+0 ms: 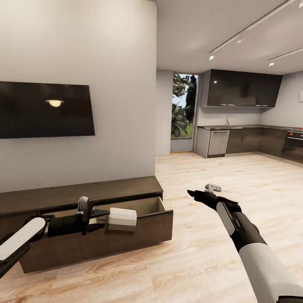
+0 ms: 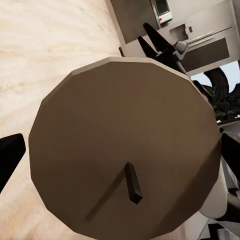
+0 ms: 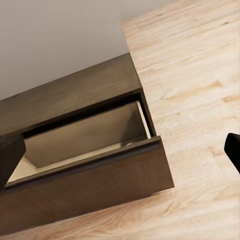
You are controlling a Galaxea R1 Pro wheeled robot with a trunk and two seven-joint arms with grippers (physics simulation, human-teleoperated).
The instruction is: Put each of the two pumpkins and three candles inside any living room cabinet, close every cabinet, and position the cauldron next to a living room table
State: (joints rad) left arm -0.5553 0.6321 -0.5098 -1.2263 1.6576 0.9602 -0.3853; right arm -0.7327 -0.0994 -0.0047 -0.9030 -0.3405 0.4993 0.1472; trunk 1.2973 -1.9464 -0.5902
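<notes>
The long, low dark-brown cabinet (image 1: 105, 190) stands against the wall under a TV, and its right drawer (image 1: 145, 205) is pulled open, showing pale beige insides (image 3: 85, 135). My left gripper (image 1: 105, 221) is shut on a pale cylindrical candle (image 1: 122, 219), held level over the open drawer near its front panel. In the left wrist view the candle's round end with its dark wick (image 2: 132, 182) faces the camera. My right gripper (image 1: 192, 193) hovers open and unladen over the floor, to the right of the drawer.
A black TV (image 1: 42, 109) hangs on the wall above the cabinet. Light wood floor (image 1: 202, 252) stretches to the right and back toward a dark grey kitchen (image 1: 244, 139) and a tall window (image 1: 184, 109).
</notes>
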